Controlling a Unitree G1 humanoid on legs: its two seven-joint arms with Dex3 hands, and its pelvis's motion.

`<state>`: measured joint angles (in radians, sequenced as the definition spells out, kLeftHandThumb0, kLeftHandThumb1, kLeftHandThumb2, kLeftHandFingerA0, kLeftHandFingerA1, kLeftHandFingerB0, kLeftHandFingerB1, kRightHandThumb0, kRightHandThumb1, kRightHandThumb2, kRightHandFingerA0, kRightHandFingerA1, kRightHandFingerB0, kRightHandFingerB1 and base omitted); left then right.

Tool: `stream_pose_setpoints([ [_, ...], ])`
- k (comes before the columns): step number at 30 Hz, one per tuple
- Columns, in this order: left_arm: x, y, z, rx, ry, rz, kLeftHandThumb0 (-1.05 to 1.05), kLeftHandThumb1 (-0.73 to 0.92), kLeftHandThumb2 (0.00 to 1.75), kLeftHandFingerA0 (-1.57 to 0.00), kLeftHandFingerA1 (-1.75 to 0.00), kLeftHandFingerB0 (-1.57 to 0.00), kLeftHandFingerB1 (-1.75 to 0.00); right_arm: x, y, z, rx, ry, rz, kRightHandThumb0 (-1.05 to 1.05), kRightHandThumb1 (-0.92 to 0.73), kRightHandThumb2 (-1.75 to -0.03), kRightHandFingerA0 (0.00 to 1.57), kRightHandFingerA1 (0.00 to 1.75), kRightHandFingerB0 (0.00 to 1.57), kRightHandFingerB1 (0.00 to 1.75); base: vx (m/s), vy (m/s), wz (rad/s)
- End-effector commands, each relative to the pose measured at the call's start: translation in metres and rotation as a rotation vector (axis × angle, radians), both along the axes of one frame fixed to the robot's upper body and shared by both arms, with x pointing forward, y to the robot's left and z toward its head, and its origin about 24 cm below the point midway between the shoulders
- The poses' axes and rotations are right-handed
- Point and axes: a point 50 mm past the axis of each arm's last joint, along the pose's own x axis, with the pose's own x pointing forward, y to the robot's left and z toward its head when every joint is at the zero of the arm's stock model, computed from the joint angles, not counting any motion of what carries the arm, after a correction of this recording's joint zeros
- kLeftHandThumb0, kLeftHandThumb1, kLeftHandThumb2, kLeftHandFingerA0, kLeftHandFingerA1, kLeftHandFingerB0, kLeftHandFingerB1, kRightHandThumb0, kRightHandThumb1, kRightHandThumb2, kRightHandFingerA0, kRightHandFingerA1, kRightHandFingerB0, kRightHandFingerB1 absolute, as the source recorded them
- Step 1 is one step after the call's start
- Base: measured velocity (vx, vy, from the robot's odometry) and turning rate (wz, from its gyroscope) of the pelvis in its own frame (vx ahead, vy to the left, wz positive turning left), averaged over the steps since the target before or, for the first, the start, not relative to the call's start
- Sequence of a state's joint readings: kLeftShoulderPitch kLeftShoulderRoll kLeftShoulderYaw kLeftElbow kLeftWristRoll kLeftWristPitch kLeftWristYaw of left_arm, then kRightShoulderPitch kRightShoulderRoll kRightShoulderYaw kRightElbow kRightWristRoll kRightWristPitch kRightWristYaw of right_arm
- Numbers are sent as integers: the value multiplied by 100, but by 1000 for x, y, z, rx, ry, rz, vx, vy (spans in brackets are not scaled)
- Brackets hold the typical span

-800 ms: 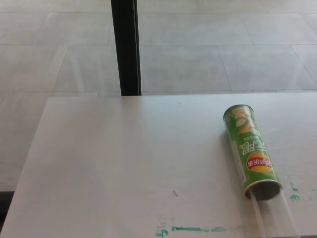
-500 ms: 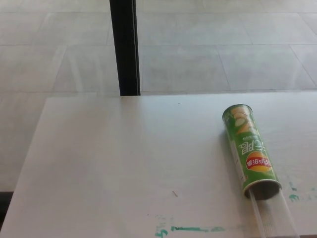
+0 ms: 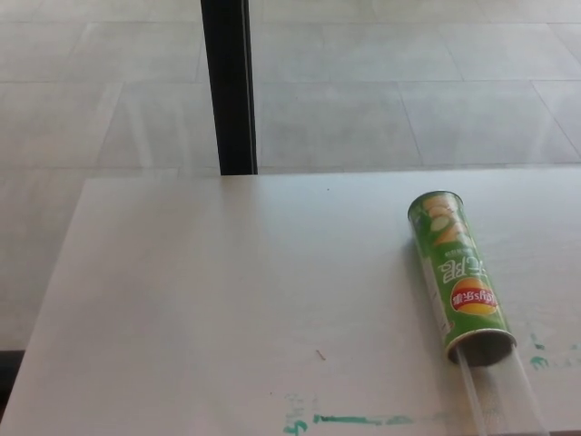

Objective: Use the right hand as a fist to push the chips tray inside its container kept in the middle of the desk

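Container point(image 3: 458, 275): green chips can, laid on its side at the desk's point(image 3: 227, 300) right.
Tray point(image 3: 499, 392): clear, seen protruding from the near open end.
Hands: neither is shown; state cannot be told.

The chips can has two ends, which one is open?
The near end of the green chips can, closest to the camera: the clear tray sticks out of it. The far end is closed.

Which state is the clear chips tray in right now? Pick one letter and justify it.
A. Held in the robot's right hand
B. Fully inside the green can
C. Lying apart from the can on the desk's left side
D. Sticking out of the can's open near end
D: the clear tray juts from the open near end of the green can, which lies on its side on the desk; no hand is in view.
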<state>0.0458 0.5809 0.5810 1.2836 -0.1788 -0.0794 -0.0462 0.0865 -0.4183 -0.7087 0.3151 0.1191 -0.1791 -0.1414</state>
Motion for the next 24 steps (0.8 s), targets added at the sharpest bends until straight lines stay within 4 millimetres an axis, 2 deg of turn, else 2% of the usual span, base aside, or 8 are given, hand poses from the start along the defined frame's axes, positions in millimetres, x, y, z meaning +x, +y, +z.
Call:
stream_pose_setpoints([
  [1,-4,1,1,13,-14,21,-66,87,66,-58,-69,-51,-51,11,40,37,-27,-170,229,-54,-74,-63,65,47,43,35,0,0,0],
  [11,-9,3,2,24,11,17,-66,87,65,-61,-74,-52,-52,13,110,69,-80,-326,616,-53,-71,-62,66,53,45,40,0,0,0],
  [12,-9,3,2,22,9,21,-66,87,66,-59,-72,-51,-52,12,115,68,-90,-311,664,-57,-60,-95,56,65,34,53,0,0,0],
  [14,-12,3,1,24,17,23,-66,87,66,-62,-72,-52,-52,9,125,67,-103,-276,722,-56,-75,-63,66,53,41,41,0,0,0],
  [15,-12,3,1,24,20,24,-67,87,66,-61,-72,-52,-51,6,134,66,-107,-261,779,-59,-60,-95,59,66,34,54,0,0,0],
  [19,-14,3,1,24,29,15,-68,87,66,-61,-72,-51,-51,-1,149,60,-66,-194,883,-62,-59,-95,60,66,36,53,0,0,0],
  [22,-14,3,1,15,16,36,-67,86,65,-63,-75,-52,-50,-11,165,52,-149,-106,979,-55,-61,-95,63,65,35,53,0,0,0],
  [24,-15,3,1,21,26,25,-67,87,65,-60,-73,-52,-50,-15,171,47,-143,-67,1024,-47,-76,-63,71,54,43,39,0,0,0],
])
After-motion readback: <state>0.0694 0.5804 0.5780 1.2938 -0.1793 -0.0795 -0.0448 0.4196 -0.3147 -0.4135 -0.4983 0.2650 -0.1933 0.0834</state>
